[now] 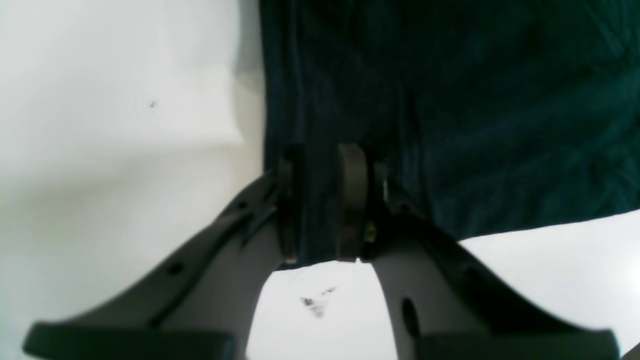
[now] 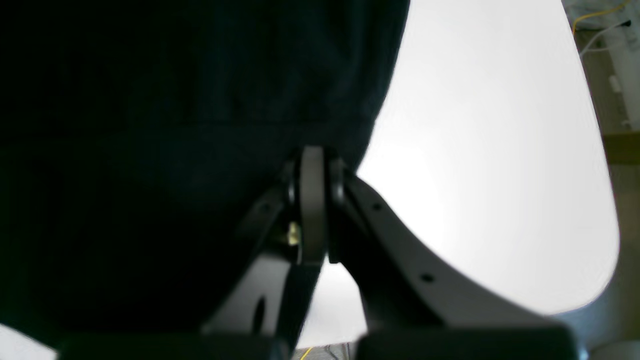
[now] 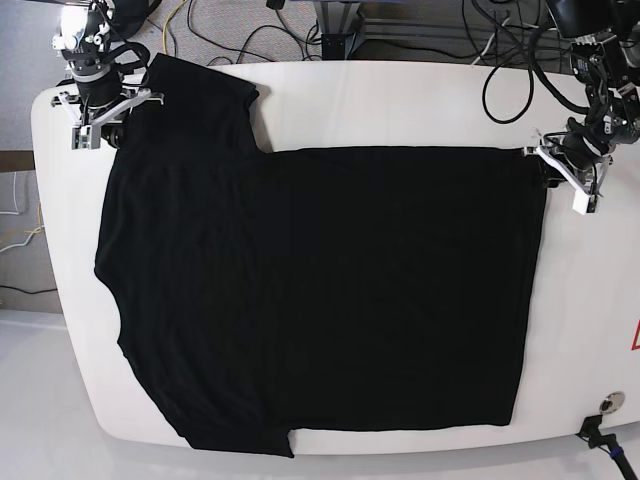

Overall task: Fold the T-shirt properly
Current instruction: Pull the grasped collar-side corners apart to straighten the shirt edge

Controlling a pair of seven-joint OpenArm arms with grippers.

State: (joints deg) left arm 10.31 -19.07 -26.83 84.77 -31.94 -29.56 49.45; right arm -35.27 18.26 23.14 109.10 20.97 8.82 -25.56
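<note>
T-shirt (image 3: 330, 290) edges under both end effectors, left (image 1: 322, 200) and right (image 2: 312, 200), fingertips clear of the cloth

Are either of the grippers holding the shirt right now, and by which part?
Neither. The right gripper is shut on nothing above the T-shirt at its sleeve edge. The left gripper is above the hem corner, jaws slightly open and empty.

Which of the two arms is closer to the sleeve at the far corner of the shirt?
The right. Its gripper is at that sleeve of the T-shirt; the left gripper is across the table at the hem corner.
</note>
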